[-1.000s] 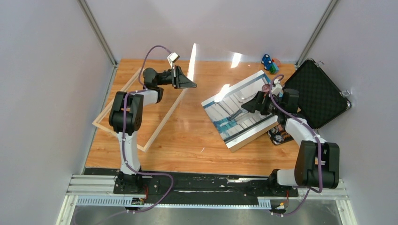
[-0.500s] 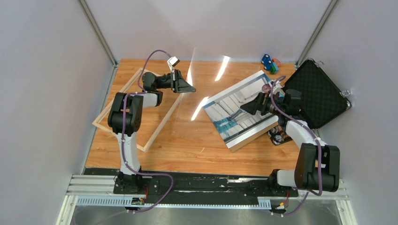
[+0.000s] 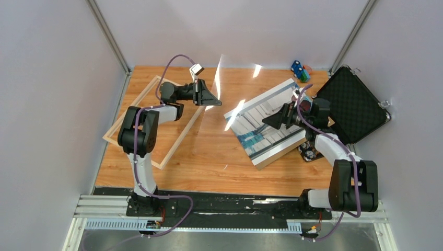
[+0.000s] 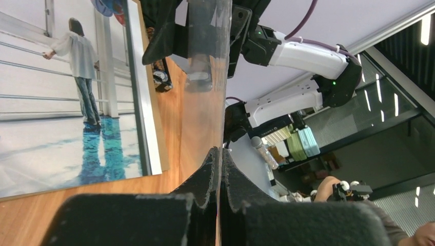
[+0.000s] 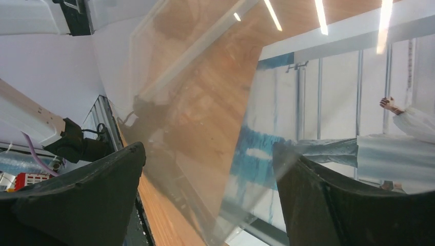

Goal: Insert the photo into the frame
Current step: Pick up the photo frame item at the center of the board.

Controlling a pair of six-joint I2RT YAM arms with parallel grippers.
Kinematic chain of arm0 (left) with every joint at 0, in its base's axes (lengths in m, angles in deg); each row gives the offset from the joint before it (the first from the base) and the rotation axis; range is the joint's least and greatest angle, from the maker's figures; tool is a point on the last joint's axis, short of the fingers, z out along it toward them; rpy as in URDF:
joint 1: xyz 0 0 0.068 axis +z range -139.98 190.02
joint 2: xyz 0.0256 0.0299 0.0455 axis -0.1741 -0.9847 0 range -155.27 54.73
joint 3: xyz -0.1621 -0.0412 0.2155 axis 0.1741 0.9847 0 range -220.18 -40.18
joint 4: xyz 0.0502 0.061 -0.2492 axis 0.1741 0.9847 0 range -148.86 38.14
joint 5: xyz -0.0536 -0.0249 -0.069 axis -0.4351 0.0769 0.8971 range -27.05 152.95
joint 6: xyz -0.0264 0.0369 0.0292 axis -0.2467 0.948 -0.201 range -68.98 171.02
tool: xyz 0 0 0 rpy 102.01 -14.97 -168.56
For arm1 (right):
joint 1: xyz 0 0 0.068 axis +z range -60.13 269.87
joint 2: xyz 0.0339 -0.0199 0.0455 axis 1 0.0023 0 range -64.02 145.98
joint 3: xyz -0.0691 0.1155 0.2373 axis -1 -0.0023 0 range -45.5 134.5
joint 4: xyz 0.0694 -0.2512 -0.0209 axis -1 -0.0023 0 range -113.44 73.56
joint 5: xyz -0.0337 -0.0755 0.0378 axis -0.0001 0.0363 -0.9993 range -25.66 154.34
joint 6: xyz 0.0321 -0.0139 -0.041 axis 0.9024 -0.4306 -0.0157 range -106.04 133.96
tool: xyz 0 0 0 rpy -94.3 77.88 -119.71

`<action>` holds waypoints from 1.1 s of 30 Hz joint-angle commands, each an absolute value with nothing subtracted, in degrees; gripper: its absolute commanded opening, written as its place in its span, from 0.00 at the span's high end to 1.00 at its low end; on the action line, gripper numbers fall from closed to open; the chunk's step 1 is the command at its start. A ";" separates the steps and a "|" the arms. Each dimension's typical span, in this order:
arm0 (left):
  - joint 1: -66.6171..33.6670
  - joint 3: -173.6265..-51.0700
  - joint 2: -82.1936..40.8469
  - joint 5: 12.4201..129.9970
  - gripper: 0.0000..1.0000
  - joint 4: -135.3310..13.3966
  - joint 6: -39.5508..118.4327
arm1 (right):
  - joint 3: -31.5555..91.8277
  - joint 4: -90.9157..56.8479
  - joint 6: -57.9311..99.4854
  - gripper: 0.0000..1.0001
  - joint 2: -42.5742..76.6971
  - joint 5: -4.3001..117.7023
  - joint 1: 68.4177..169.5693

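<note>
While the pale-wood rectangular frame [image 3: 181, 139] lies at the left of the bench [image 3: 209, 157] and the white-bordered photo print [image 3: 261, 130] right of centre, the left end effector [image 3: 209, 98] is clamped on a clear pane's edge [image 4: 205, 77]; the right end effector [image 3: 269, 121], fingers apart, faces it; probably a handover, needing a square grip; over the last second the right one has moved left.

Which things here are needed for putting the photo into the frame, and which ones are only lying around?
Needed:
- photo
- frame
- clear pane, pinched edge-on in the left gripper
- right gripper, open above the photo

Lying around:
- black case, open
- blue and green small items at the far edge
- small dark object near the case
</note>
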State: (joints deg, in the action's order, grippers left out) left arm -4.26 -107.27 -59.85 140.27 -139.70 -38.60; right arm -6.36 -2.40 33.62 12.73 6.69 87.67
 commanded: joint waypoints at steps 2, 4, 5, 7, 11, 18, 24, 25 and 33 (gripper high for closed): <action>-4.98 -106.50 -55.34 138.68 1.00 -143.67 -37.41 | -6.47 2.38 35.43 0.10 11.41 2.11 88.02; -5.00 -106.41 -55.35 138.55 1.00 -143.91 -37.40 | -6.69 2.66 36.07 0.12 10.59 1.04 88.02; -5.00 -106.39 -55.37 138.50 1.00 -144.02 -37.40 | -6.80 2.82 36.43 0.14 10.31 0.55 88.02; -4.98 -106.26 -55.46 138.29 1.00 -144.17 -37.25 | -7.06 3.13 37.24 0.17 9.84 -0.66 88.02; -5.00 -106.42 -55.97 138.08 1.00 -144.45 -37.13 | -7.31 2.98 37.69 0.25 9.19 -1.65 88.02; -4.81 -106.73 -57.62 138.84 1.00 -144.77 -36.62 | -7.35 0.84 36.93 0.40 5.43 -2.68 87.77; -3.83 -107.08 -58.65 138.98 1.00 -144.79 -36.44 | -7.35 -0.18 36.98 0.53 2.64 -4.47 87.05; -3.76 -107.07 -58.80 139.00 1.00 -144.83 -36.39 | -7.35 -0.11 37.16 0.54 2.52 -4.80 87.05; -3.76 -107.77 -59.78 139.20 1.00 -144.82 -36.39 | -6.61 0.47 38.11 0.78 3.21 -7.70 87.05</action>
